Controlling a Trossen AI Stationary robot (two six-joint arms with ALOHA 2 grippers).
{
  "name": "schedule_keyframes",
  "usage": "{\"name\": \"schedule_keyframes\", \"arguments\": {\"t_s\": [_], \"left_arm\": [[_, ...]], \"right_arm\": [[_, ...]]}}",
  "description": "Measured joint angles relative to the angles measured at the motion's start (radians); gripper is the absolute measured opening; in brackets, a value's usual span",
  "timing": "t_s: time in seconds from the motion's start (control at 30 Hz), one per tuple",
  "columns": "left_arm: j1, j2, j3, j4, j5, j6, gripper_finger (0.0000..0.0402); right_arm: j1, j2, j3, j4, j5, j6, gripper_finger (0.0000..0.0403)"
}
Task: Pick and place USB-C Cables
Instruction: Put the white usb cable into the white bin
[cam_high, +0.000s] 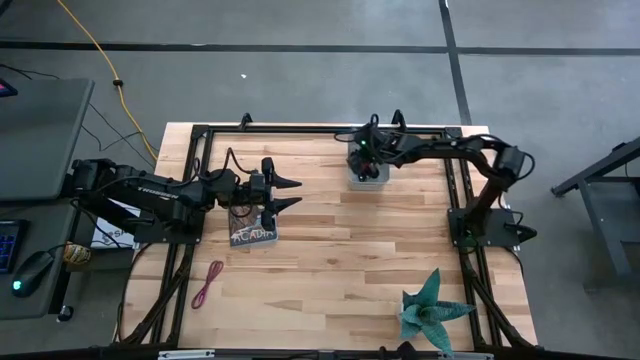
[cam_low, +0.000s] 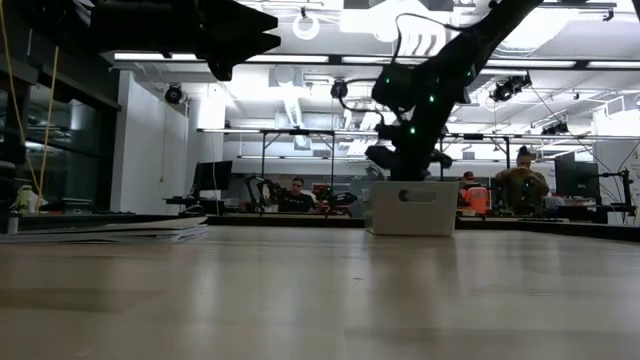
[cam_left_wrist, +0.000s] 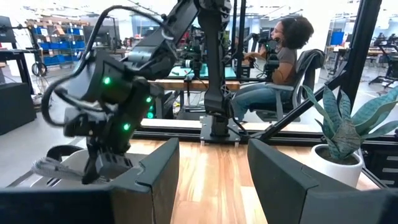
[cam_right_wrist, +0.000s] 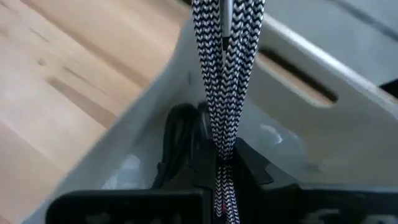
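Over the white bin (cam_high: 368, 176), your right claw (cam_high: 366, 160) pinches the braided cable (cam_right_wrist: 225, 87) sticking out sideways (black cable (cam_right_wrist: 177, 134) already inside); left claw (cam_high: 290, 194) waits spread.

Light falls evenly from overhead: the high view shows the table (cam_high: 330, 280) bright and softly lit, with only short, faint shadows beside the arms and the plant (cam_high: 432, 308). In the low view the ceiling lights (cam_low: 330, 62) blow out to white glare, so the arms read as near-black silhouettes, and the near stretch of wood is soft and out of focus. The left wrist view is backlit by a bright room; the other arm (cam_left_wrist: 115, 118) is smeared with motion blur, its green lamps glowing. The right wrist view is very close: the braided cable (cam_right_wrist: 225, 74) is fairly crisp, while the white bin (cam_right_wrist: 298, 130) and wood around it are blurred.
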Motion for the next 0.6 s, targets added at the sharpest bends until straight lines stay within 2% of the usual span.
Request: {"name": "schedule_keyframes", "arguments": {"t_s": [0.47, 0.6], "left_arm": [[0.0, 0.0, 0.0, 0.001, -0.003, 0.008, 0.017], [0.001, 0.0, 0.0, 0.001, -0.003, 0.008, 0.017]], "right_arm": [[-0.007, 0.015, 0.0, -0.126, -0.034, 0.095, 0.0012], [-0.008, 0.015, 0.0, -0.125, -0.034, 0.095, 0.0029]]}}
